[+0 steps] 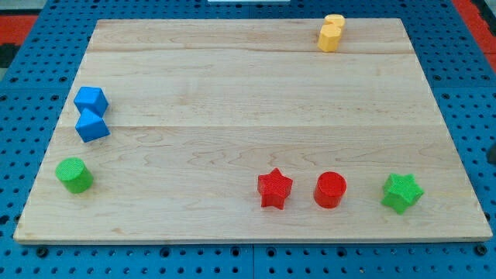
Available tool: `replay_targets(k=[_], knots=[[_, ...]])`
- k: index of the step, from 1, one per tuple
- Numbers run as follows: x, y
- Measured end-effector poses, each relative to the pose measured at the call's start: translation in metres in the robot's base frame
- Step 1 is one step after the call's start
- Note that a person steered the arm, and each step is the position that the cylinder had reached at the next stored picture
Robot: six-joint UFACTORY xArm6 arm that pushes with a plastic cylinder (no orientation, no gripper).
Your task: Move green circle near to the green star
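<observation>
The green circle (74,174) stands near the board's lower left corner. The green star (402,192) stands near the lower right corner, far across the board from the circle. Between them along the bottom lie a red star (273,188) and a red circle (330,190), the red circle being closest to the green star. A dark bit of my tip shows at the right edge of the camera view.
A blue cube and a blue triangular block touch each other at the left edge, above the green circle. Two yellow blocks (331,32) sit together at the top right. The wooden board (248,116) lies on a blue pegboard (31,85).
</observation>
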State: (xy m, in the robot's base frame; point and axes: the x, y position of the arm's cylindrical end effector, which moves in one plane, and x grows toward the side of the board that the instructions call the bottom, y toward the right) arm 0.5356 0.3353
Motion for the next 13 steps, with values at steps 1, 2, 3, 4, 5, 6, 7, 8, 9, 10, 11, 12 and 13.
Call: replay_targets(k=[1,2,3,4,5,6,7,8,9,10,11,12,13], knots=[[0.074,-0.01],[0.08,-0.045],[0.082,-0.08],[0.083,-0.105],[0.083,-0.132],[0.083,-0.187],[0.083,-0.305],[0.083,-0.437],[0.07,-0.543],[0.038,-0.596],[0.019,-0.611],[0.004,-0.604],[-0.016,-0.576]])
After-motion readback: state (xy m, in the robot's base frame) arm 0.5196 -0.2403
